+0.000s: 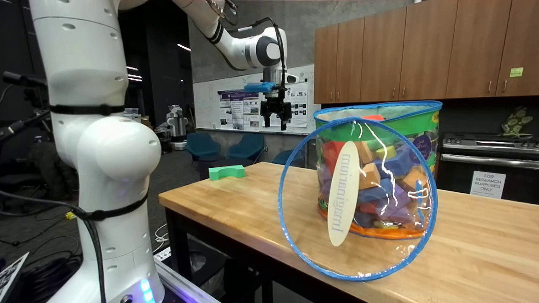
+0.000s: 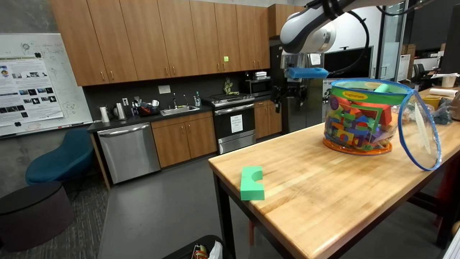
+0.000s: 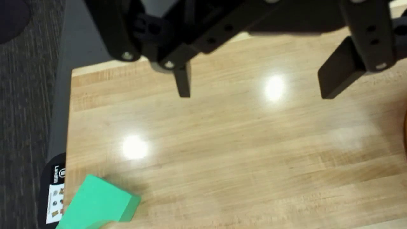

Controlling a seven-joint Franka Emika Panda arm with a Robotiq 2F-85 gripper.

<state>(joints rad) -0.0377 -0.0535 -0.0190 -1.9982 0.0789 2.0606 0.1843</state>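
See the black gripper (image 1: 276, 125) pointing down on the white arm (image 1: 101, 147), high above the wooden table (image 2: 309, 190), with jaws spread wide and released. Look between them in the wrist view and meet wood grain below. Find the green block (image 2: 248, 184) well apart from the gripper, at seven o'clock from it in an exterior view. Lies near a corner of the table, with a curved notch facing three o'clock there. Shows also toward eight o'clock in the wrist view, partly cut off by the lower border. Note the clear tub (image 2: 381, 98) at three o'clock from the gripper in an exterior view, standing on the same table and filled with coloured blocks (image 1: 369, 176). Has a round clear lid (image 2: 423, 129), rimmed in blue, hanging open between three and four o'clock from the tub. Spot a bin (image 3: 57, 178) marked Landfill past the table's edge, toward eight o'clock in the wrist view, and an oven (image 2: 222, 126) toward eight o'clock from the gripper in an exterior view.
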